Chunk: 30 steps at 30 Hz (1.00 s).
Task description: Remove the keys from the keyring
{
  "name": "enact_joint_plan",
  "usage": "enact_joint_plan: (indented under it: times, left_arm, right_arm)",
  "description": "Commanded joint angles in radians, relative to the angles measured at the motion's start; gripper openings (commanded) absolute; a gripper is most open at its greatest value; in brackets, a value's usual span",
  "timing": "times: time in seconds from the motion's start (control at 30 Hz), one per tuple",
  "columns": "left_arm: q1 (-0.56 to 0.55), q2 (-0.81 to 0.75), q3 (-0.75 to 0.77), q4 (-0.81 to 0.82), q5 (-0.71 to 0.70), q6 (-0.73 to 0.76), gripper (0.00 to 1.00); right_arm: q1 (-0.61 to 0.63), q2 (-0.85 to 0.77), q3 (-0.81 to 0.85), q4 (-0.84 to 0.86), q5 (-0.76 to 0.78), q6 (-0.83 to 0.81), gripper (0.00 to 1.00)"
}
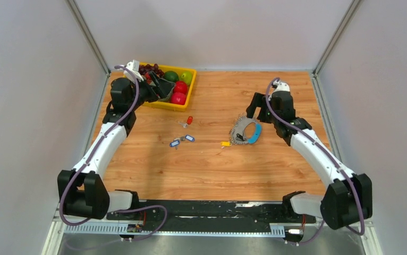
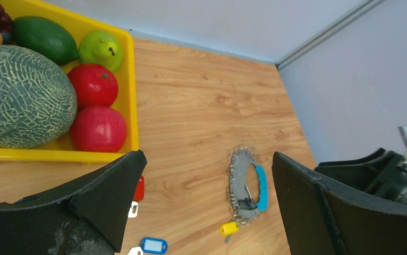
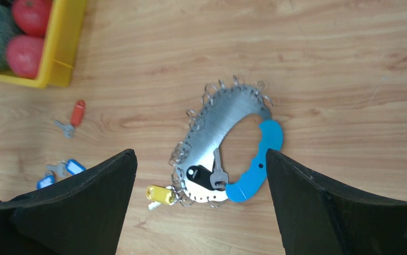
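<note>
The keyring (image 3: 217, 125) lies flat on the tabletop (image 3: 323, 53) close by the right gripper (image 3: 200, 155), jaws wide apart and empty; its keys (image 3: 218, 171) cluster at one end. The left gripper (image 2: 208, 155) gapes empty beside the yellow fruit tray (image 2: 132, 106), with loose blue-tagged keys (image 1: 183, 141) between.

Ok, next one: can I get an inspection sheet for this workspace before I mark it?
Surface: wooden table, no spills seen.
Job's things: keyring lies flat near the right arm, its blue strap toward that arm; a yellow-tagged key and a grey key are on it.
Clutter: yellow tray of fruit at the far left; red-tagged key and two blue-tagged keys loose mid-table.
Grippers: left gripper open near the tray; right gripper open above the keyring, holding nothing.
Cables: purple cables run along both arms.
Surroundings: grey walls on three sides.
</note>
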Motion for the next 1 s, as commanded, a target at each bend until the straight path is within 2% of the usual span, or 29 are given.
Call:
enact_joint_plan:
  times: [0.0,0.13,0.2,0.33,0.6,0.97]
  left_arm:
    - [-0.026,-0.008,0.055,-0.02,-0.007,0.058,1.0]
    - [-0.049,0.035,0.079,-0.012,0.13,0.059,1.0]
    - [-0.063,0.057,0.097,-0.031,0.148,0.067,1.0]
    - [-0.073,0.066,0.105,-0.062,0.124,0.101,1.0]
    - [-0.073,0.068,0.107,-0.076,0.123,0.102,1.0]
    - [-0.073,0.069,0.114,-0.082,0.127,0.102,1.0]
  right_arm:
    - [0.046,0.079,0.047,-0.056,0.01,-0.047,0.91]
    - [0.088,0.166,0.068,-0.074,0.033,-0.077,0.79]
    - [0.116,0.21,0.083,-0.079,0.04,-0.094,0.75]
    - [0.178,0.309,0.122,-0.118,0.059,-0.149,0.72]
    - [0.261,0.513,0.223,-0.245,0.205,-0.188,0.75]
    - [0.264,0.604,0.241,-0.298,0.321,-0.173,0.54]
